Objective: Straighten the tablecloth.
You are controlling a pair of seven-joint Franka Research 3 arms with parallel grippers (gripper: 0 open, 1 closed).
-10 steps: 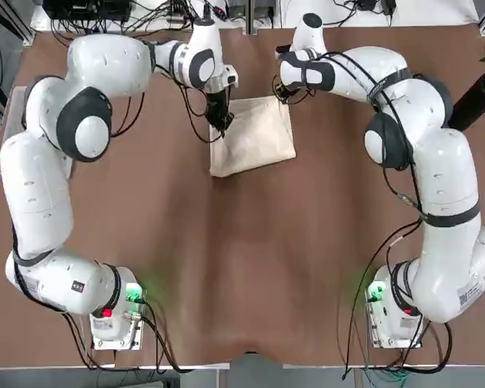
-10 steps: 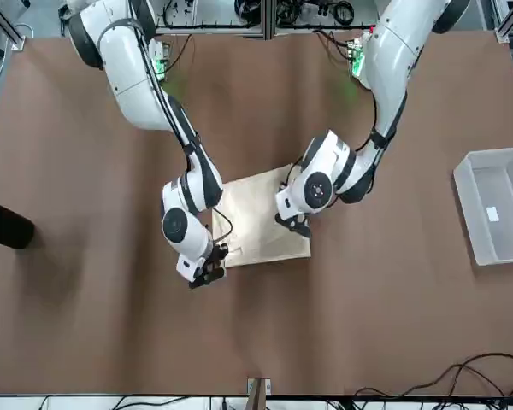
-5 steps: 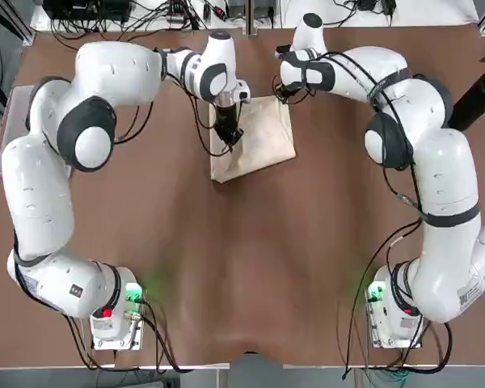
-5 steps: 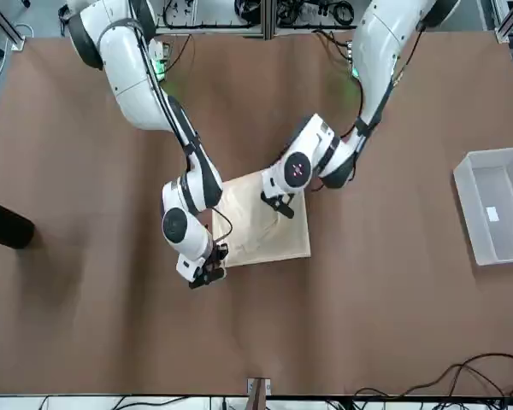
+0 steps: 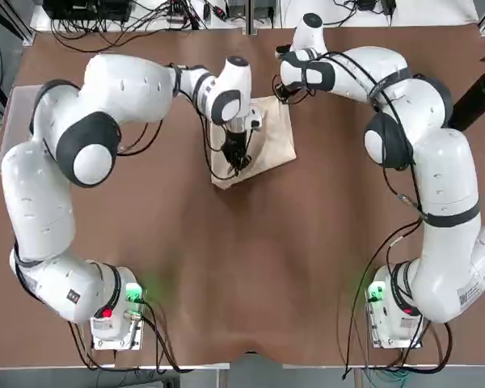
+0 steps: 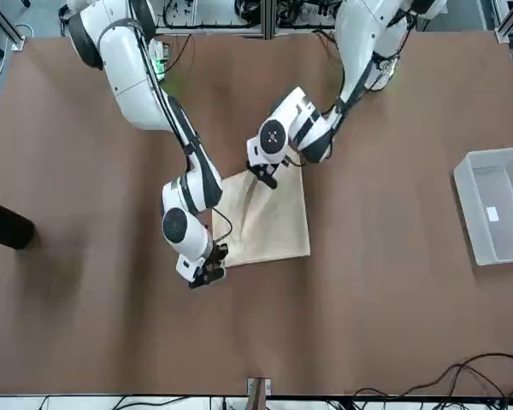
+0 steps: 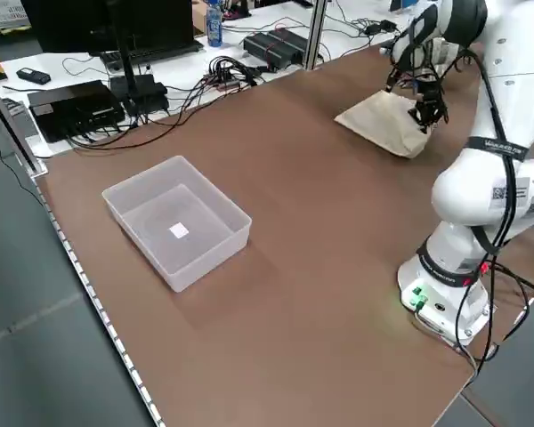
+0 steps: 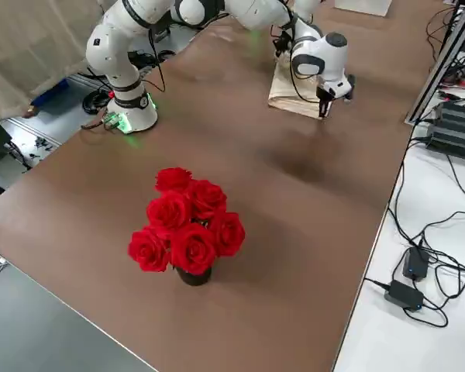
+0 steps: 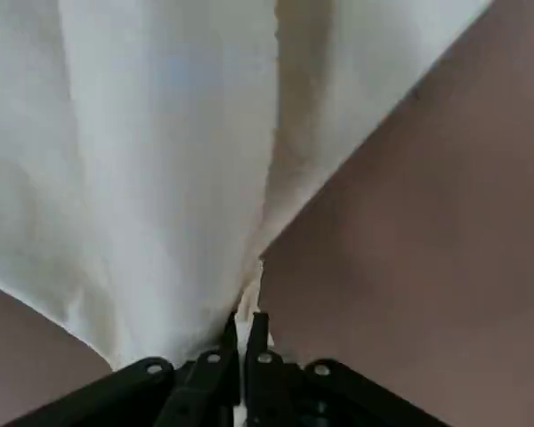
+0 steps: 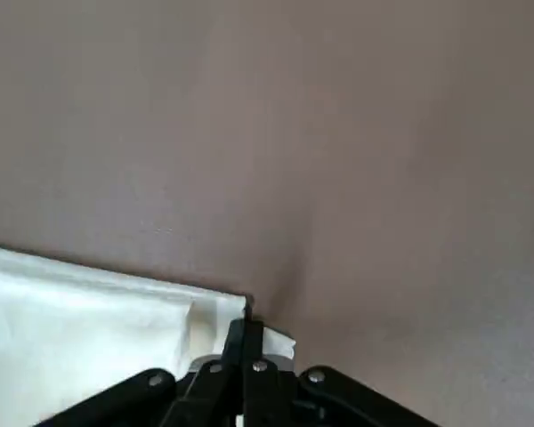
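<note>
The cream tablecloth (image 5: pixel 271 133) lies folded in layers on the far middle of the table, but at the middle in the front view (image 6: pixel 278 226). My left gripper (image 5: pixel 239 155) is low over the cloth's left side, near the edge closest to me. It is shut on a fold of the tablecloth (image 9: pixel 160 133), pinched between its fingertips (image 9: pixel 258 331). My right gripper (image 6: pixel 207 274) sits at the cloth's far right corner. It is shut on that corner of the tablecloth (image 10: pixel 80 311), which pokes out between its fingertips (image 10: pixel 238 342).
A brown wrinkled covering (image 5: pixel 250 267) spans the whole table. A clear plastic bin (image 6: pixel 496 205) stands near the table's left edge. A vase of red roses (image 8: pixel 187 229) stands at the far right. Cables and boxes lie beyond the far edge.
My left gripper has moved from the cloth's far left corner toward me along its left side, dragging a fold of cloth with it. The right gripper has stayed at its corner.
</note>
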